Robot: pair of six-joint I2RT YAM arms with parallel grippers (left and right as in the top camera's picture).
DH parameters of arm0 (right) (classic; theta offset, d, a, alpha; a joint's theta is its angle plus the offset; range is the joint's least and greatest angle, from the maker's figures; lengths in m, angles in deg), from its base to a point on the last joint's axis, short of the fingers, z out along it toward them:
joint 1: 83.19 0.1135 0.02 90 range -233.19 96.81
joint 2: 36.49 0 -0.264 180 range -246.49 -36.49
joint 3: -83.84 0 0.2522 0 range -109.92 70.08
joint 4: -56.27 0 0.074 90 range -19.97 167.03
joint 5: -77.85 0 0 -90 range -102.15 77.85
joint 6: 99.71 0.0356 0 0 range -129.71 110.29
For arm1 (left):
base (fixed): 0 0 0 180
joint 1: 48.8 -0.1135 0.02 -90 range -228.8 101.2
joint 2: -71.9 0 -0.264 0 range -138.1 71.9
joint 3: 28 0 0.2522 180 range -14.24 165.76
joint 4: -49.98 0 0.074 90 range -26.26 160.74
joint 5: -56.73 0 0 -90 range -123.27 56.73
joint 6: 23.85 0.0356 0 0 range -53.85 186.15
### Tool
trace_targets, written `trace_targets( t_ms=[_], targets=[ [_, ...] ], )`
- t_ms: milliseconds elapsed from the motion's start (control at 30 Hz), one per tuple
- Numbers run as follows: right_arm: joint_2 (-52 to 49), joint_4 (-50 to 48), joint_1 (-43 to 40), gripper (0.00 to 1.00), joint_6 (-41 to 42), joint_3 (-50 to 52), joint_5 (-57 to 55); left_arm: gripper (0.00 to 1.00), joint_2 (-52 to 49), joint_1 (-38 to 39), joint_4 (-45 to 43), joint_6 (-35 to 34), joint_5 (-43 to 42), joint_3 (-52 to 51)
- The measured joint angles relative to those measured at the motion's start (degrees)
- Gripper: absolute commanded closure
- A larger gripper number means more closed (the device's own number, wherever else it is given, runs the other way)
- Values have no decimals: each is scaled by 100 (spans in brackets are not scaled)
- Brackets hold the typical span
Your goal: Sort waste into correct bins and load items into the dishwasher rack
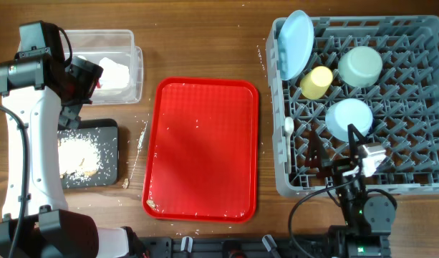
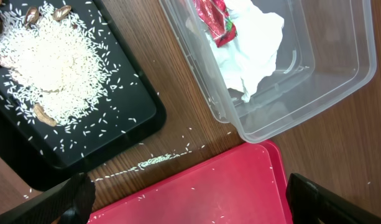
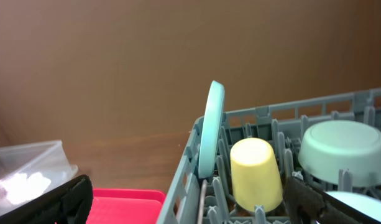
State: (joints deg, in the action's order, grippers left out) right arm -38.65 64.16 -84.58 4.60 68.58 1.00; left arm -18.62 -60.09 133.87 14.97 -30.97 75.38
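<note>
The grey dishwasher rack (image 1: 282, 183) at the right holds an upright light blue plate (image 1: 296, 44), a yellow cup (image 1: 316, 82), a pale green bowl (image 1: 360, 66) and a light blue bowl (image 1: 348, 117), all upside down. A white utensil tip (image 1: 288, 126) shows by the rack's left wall. The clear tub (image 1: 136, 79) contains white napkins (image 2: 249, 43) and a red wrapper (image 2: 216, 22). Rice scraps (image 2: 50, 65) lie on the black tray (image 2: 137, 121). My left gripper (image 2: 187, 199) hangs open above the table by the clear tub and the black tray. My right gripper (image 3: 190, 199) is open over the rack, holding nothing.
The red serving tray (image 1: 205, 143) lies in the middle with a few grains and a crumb (image 1: 152, 204) at its near left corner. Loose rice (image 2: 156, 160) is scattered on the wood between the black tray and the red tray.
</note>
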Motion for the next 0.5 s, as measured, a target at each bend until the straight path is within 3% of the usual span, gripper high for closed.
trace_targets(
  t_ms=[233,500],
  targets=[
    [109,146,-24,0,-1250,109,223,0,0,0,2,0,2,0],
    [116,584,-24,1,-1895,114,-774,0,0,0,2,-2,0,0]
  ],
)
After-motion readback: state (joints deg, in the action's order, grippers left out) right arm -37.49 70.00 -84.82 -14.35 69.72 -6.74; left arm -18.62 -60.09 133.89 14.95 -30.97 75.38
